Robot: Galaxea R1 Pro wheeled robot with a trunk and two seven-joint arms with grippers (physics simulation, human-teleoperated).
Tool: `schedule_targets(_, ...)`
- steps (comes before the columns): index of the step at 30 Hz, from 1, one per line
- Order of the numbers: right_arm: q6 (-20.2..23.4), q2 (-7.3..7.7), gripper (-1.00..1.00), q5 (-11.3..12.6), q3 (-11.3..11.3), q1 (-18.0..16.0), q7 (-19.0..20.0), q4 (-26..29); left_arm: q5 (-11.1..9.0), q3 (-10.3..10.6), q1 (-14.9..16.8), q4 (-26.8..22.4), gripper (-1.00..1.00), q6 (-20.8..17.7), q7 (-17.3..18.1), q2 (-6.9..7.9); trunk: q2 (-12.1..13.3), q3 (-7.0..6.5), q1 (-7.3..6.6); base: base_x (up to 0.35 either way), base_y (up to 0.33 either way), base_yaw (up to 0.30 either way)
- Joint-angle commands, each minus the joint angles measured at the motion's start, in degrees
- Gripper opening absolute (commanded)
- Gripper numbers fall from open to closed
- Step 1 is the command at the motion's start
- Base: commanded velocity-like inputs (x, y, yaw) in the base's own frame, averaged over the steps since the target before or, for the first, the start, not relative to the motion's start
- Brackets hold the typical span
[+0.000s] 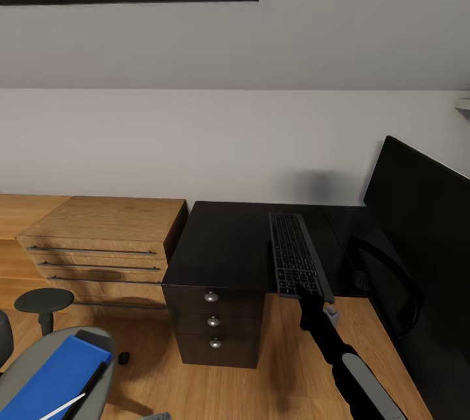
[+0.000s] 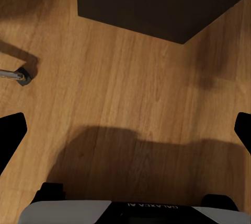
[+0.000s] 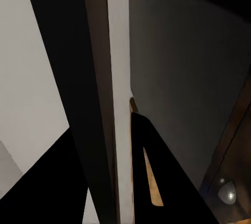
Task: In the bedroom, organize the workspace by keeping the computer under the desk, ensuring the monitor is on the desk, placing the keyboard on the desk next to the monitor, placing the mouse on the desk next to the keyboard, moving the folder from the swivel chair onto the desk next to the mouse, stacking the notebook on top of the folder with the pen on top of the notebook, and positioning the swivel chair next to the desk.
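One end effector (image 1: 312, 294), the right, clamps the keyboard's (image 1: 294, 254) near end above the desk (image 1: 222, 250)

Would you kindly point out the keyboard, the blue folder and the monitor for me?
keyboard (image 1: 294, 255), head view, middle of its key area.
folder (image 1: 55, 377), head view, centre of its blue cover.
monitor (image 1: 424, 224), head view, black screen face.

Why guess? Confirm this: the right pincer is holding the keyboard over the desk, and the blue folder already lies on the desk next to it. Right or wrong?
Wrong on one count. The right pincer does grip the keyboard at its near end over the desk, but the blue folder is not on the desk: the head view shows it on the swivel chair seat, a pen lying on it.
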State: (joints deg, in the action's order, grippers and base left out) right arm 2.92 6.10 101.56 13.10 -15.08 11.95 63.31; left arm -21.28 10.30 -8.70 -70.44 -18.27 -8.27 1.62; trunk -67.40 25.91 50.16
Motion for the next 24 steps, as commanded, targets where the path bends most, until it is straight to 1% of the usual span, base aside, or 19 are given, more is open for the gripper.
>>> schedule_targets(1, 0.08, 0.05, -1.0, -0.24, 0.13, -0.03, 0.46, -0.02, -0.6, 0.17, 0.0, -0.13, 1.0, -0.21, -0.64, 0.06, -0.45, 0.23, 0.23, 0.0, 0.0, 0.0)
schedule_targets(4, 0.07, 0.02, -1.0, -2.36, 0.16, -0.03, 0.82, -0.03, -0.61, 0.22, 0.01, -0.13, 1.0, -0.25, -0.74, 0.05, -1.65, 0.77, 0.89, 0.0, 0.0, 0.0)
schedule_targets(7, 0.07, 0.03, -1.0, -3.37, 0.11, -0.03, 0.93, -0.03, -0.61, 0.24, 0.0, -0.13, 1.0, -0.27, -0.77, 0.05, -2.86, 1.31, 1.55, 0.0, 0.0, 0.0)
schedule_targets(12, 0.06, 0.05, -1.0, -3.7, 0.09, -0.03, 0.96, -0.01, -0.61, 0.21, 0.0, -0.13, 1.0, -0.27, -0.78, 0.05, -4.86, 2.21, 2.65, 0.0, 0.0, 0.0)
schedule_targets(24, 0.07, 0.05, -1.0, -3.68, 0.09, -0.03, 0.88, -0.03, -0.61, 0.23, 0.0, -0.07, 1.0, -0.27, -0.78, 0.05, -9.67, 4.36, 5.28, 0.0, 0.0, 0.0)
